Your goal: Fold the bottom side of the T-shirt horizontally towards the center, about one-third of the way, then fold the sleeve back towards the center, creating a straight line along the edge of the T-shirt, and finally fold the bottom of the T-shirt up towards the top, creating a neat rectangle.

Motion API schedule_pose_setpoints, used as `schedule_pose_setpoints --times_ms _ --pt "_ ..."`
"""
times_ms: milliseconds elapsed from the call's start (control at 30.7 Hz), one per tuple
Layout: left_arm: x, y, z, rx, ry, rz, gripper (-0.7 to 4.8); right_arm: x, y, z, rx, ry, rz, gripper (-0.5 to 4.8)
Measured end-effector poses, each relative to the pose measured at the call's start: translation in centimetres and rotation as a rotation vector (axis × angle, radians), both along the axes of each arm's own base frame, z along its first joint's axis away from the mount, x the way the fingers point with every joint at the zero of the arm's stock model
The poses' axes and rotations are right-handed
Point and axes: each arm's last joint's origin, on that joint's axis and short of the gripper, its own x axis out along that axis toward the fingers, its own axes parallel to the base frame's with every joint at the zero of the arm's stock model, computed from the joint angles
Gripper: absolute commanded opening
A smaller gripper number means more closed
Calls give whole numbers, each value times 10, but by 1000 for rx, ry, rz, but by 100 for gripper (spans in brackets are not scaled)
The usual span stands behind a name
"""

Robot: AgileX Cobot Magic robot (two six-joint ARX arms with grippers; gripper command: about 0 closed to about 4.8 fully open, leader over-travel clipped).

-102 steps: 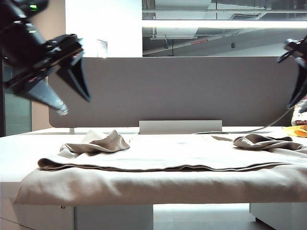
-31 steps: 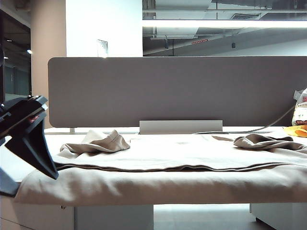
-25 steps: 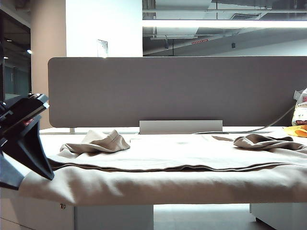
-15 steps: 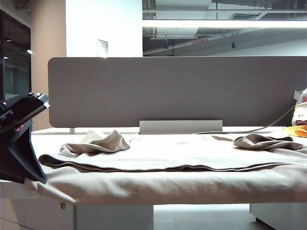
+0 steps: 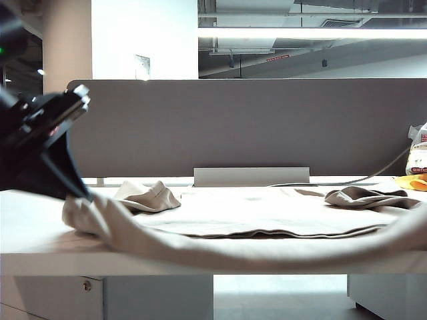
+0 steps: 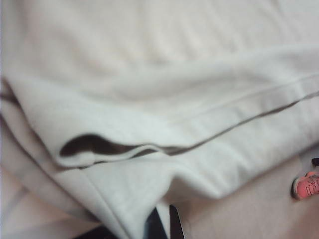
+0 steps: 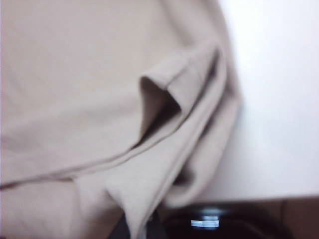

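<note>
Gripping T-shirt (image 5: 267, 223) hem at left, left end effector (image 5: 79, 193) lifts it off table (image 5: 33, 227) edge; right end effector unseen. Left wrist view: tips (image 6: 164, 224) pinched on cloth corner. Right wrist view: right end effector (image 7: 139, 224) clamped on cloth over table.

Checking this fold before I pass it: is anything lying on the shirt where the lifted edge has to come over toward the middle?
Nothing visible does. The left gripper and right gripper are both shut on the near edge of the T-shirt. The flat middle is bare; only its own bunched sleeves lie at the far corners.
</note>
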Motion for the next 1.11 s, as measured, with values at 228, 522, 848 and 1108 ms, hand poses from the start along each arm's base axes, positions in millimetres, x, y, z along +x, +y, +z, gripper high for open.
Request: schedule_pose_setpoints --times_ms 228,522,848,1108 --pt "16 -4 34 37 -91 -3 -6 13 -3 37 -11 -100 -9 -2" --pt "50 -11 73 108 -235 25 -6 51 -11 65 -18 -185 -24 -2" --pt "110 -23 69 193 -254 44 -6 115 -22 63 -8 -167 -12 -2" --pt "153 -12 74 229 -315 108 -6 167 -33 72 -12 -212 -6 -2"
